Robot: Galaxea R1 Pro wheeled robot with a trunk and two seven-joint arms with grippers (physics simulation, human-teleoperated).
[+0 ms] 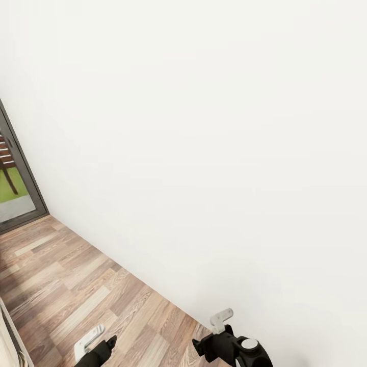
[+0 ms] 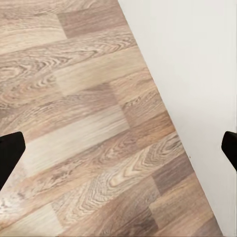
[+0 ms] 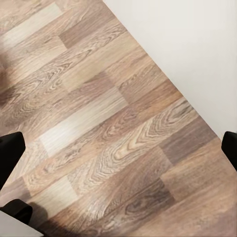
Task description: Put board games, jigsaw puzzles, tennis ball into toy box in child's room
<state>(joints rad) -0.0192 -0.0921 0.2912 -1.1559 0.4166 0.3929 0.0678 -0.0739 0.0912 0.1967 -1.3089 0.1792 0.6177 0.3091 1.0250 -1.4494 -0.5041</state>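
- Right now no toy, toy box, table or bed is in the pictures, so I cannot say where they are. The robot looks like it is on its way.
- In the head view a big white wall (image 1: 214, 127) stands very close in front. The wood floor (image 1: 66, 285) runs along its foot from about 9 o'clock down to 6 o'clock.
- At 9 o'clock there is a dark-framed glass door (image 1: 15, 183), with green grass and something wooden behind it.
- What could go wrong: the wall is near the arms. If the robot rolls forward or turns hard, I think the right arm (image 1: 232, 349), down at 5 o'clock, may bump the wall.
- It may also head for the glass door and go the wrong way, because nothing here shows where the toys are.
- The left gripper (image 2: 118, 148) has its two dark tips far apart, at 9 and 3 o'clock in the left wrist view. There is only floor and wall between them, and they hold and touch nothing.
- The right gripper (image 3: 118, 148) is wide apart too, and it holds nothing. The floor lies well below it.
- With both claws free, the robot has no toy to drop, but no toy is on its way to the toy box either.
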